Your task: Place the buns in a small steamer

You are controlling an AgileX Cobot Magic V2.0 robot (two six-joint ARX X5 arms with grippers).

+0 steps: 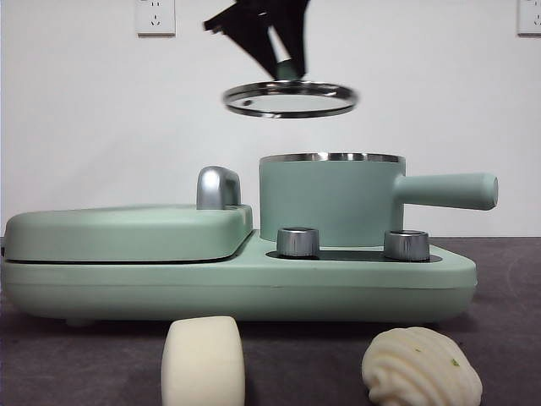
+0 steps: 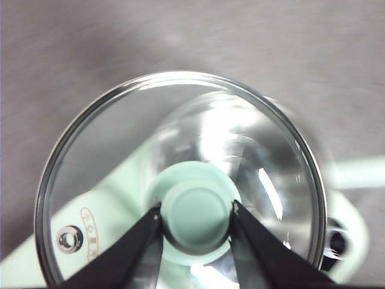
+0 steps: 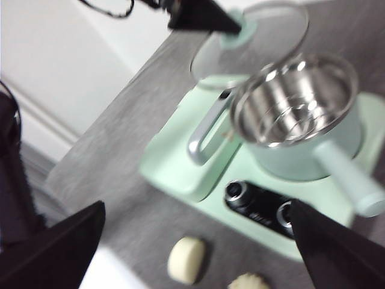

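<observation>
Two cream-white buns lie on the table in front of the appliance: a smooth block (image 1: 203,362) (image 3: 186,259) and a ridged swirled dome (image 1: 421,369) (image 3: 249,282). The small steamer (image 1: 330,203) (image 3: 298,114) stands uncovered on the appliance's right side, its steel inside bare. Its glass lid (image 1: 290,98) (image 2: 120,144) (image 3: 258,36) hangs level in the air above the pot. My left gripper (image 1: 287,66) (image 2: 197,211) is shut on the lid's green knob (image 2: 198,208). My right gripper (image 3: 197,211) is open and holds nothing, high above the table on the buns' side of the appliance.
The flat mint-green griddle (image 1: 127,230) with a chrome handle (image 1: 218,188) (image 3: 204,129) takes up the appliance's left half. Two steel dials (image 1: 297,241) (image 1: 407,244) sit in front of the pot. The pot's stubby handle (image 1: 448,190) sticks out to the right. A white wall is behind.
</observation>
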